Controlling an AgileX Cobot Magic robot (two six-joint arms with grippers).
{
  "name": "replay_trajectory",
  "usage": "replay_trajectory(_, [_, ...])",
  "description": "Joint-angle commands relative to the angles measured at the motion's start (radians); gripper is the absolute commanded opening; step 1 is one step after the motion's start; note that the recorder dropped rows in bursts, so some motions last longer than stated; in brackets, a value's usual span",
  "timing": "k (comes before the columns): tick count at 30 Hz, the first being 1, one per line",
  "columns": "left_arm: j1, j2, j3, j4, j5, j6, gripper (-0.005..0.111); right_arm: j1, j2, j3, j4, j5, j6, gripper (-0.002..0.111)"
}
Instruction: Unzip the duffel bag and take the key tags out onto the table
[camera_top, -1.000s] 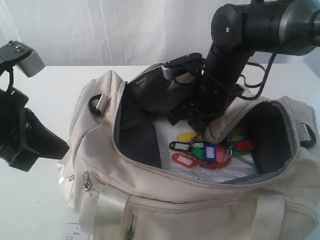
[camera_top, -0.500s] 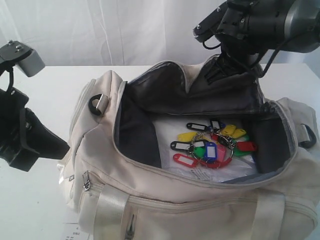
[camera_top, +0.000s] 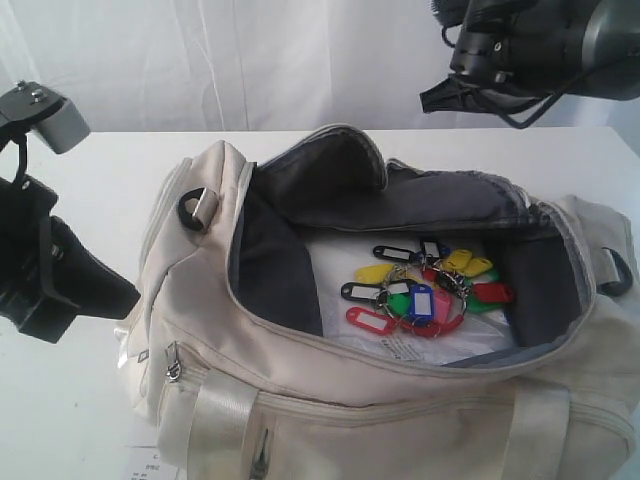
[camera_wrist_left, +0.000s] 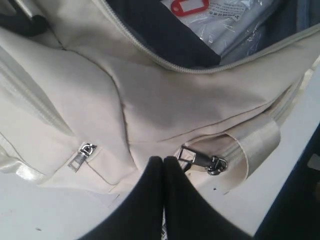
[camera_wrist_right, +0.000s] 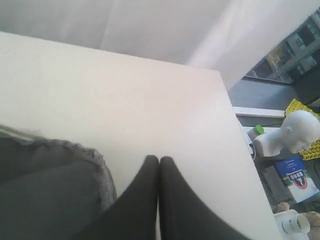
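Find the key tags (camera_top: 420, 290) down in the open duffel bag (camera_top: 350, 395), on a clear packet (camera_top: 400, 347), not yet on the counter (camera_top: 110, 170). Look light, hard and slippery, and may swing. Best to pinch the metal ring (camera_top: 441, 281) or one tag. Left fingers (camera_wrist_left: 150, 200) pressed together near the bag's side, empty; right fingers (camera_wrist_right: 145, 200) pressed together too, up high.

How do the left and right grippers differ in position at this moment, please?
Height: the left gripper sits low beside the bag's end, while the right gripper hangs high above the bag's far side. Aim: the left gripper points near a zipper pull, the right gripper at the table. Both are shut and hold nothing.
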Motion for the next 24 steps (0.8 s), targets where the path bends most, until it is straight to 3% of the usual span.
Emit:
replay_trajectory(1, [0.0, -0.008, 0.006, -0.028, 0.017, 0.001, 0.0, 0.006, -0.092, -0.016, 0.121, -0.08, -0.19, 0.0])
replay_trajectory(5, [0.0, -0.008, 0.006, -0.027, 0.019, 0.003, 0.0, 0.015, -0.148, -0.016, 0.596, -0.171, -0.806, 0.0])
replay_trajectory(8, [0.0, -0.008, 0.006, -0.027, 0.017, 0.003, 0.0, 0.013, -0.137, -0.016, 1.043, -0.086, -1.29, 0.0])
replay_trajectory(10, [0.0, -0.008, 0.006, -0.027, 0.015, 0.003, 0.0, 0.013, -0.109, -0.016, 1.239, 0.016, -1.507, 0.0])
replay_trajectory(13, [0.0, -0.008, 0.006, -0.027, 0.002, 0.005, 0.0, 0.015, -0.05, -0.016, 1.311, 0.036, -1.565, 0.0])
replay_trajectory(16, [0.0, -0.008, 0.006, -0.027, -0.002, 0.005, 0.0, 0.015, 0.014, -0.016, 1.281, -0.084, -1.496, 0.0])
replay_trajectory(20, [0.0, -0.008, 0.006, -0.027, -0.002, 0.005, 0.0, 0.013, 0.084, -0.016, 1.276, -0.364, -1.453, 0.0])
replay_trajectory(24, [0.0, -0.008, 0.006, -0.027, -0.002, 0.007, 0.0, 0.013, 0.152, -0.016, 1.231, -0.757, -1.455, 0.0])
